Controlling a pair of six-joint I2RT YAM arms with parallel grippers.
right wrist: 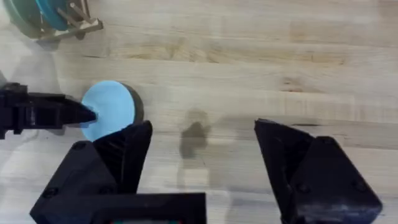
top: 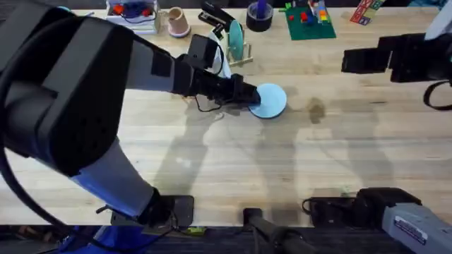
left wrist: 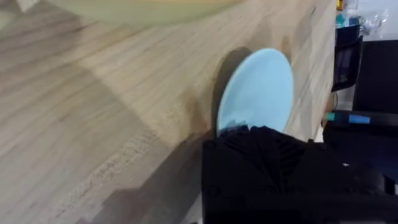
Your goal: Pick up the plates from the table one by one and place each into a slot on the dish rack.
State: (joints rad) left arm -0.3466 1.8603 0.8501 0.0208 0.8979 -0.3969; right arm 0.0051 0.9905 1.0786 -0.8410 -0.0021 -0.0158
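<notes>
left end effector (top: 256, 99) clenched on the light blue plate (top: 272, 99); right end effector (right wrist: 202, 152) released above the table (top: 318, 162).

The light blue round plastic plate (top: 270, 99) sits near the middle of the pale wooden plank table (top: 296, 169), and the left arm's black gripper (top: 248, 98) reaches in from the left, closed on the plate's near-left edge. Just behind them stands the small pale wooden dish rack (top: 242, 55), a teal plate (top: 235, 37) upright in it. Along the far edge, a dark cup with a purple thing in it stands right of the rack. Off to the far right, the right arm's black gripper (right wrist: 202, 165) hangs above the table with its fingers spread, well apart from the plate.
</notes>
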